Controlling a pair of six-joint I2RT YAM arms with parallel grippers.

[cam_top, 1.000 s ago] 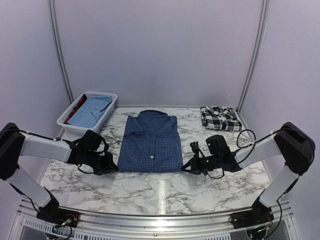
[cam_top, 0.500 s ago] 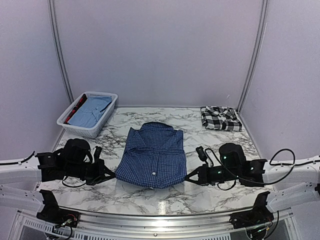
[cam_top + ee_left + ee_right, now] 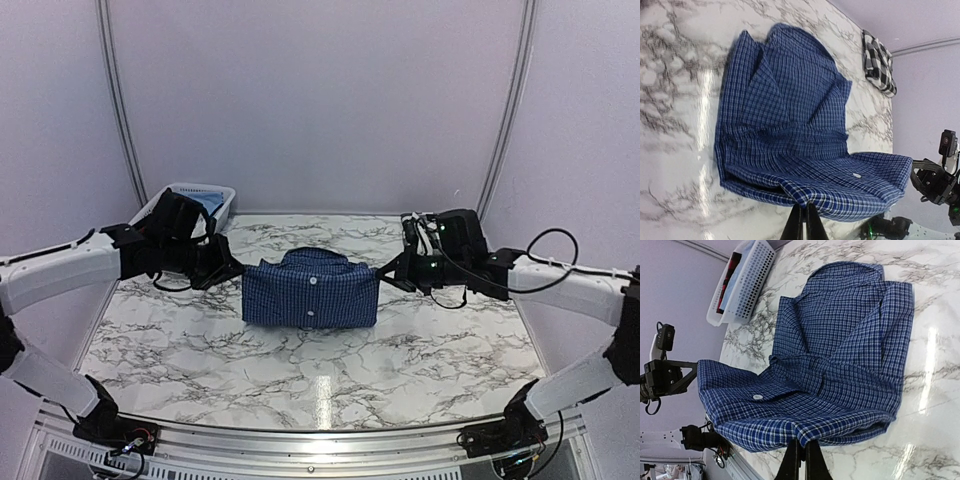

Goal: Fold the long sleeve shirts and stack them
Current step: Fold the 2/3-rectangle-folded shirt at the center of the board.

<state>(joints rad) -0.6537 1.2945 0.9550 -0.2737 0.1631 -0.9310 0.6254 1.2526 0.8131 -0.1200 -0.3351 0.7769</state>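
The dark blue checked long sleeve shirt (image 3: 310, 292) lies mid-table, its lower half raised and doubled back toward the collar. My left gripper (image 3: 237, 270) is shut on the hem's left corner, seen close in the left wrist view (image 3: 803, 207). My right gripper (image 3: 382, 268) is shut on the right corner (image 3: 801, 444). The hem hangs stretched between them, above the shirt's collar half (image 3: 855, 315). A white button (image 3: 856, 175) shows on the lifted part. The folded black-and-white plaid shirt (image 3: 879, 62) lies at the back right, mostly hidden behind my right arm in the top view.
A white slatted basket (image 3: 222, 192) with light blue and red cloth stands at the back left, partly behind my left arm; the right wrist view shows its wall (image 3: 747, 285). The marble table (image 3: 320, 370) runs to a metal rail at the near edge.
Both grippers have lifted the blue shirt's lower corners off the table and carried them away from the bases toward the collar, doubling the shirt over. Both arms now reach further back.
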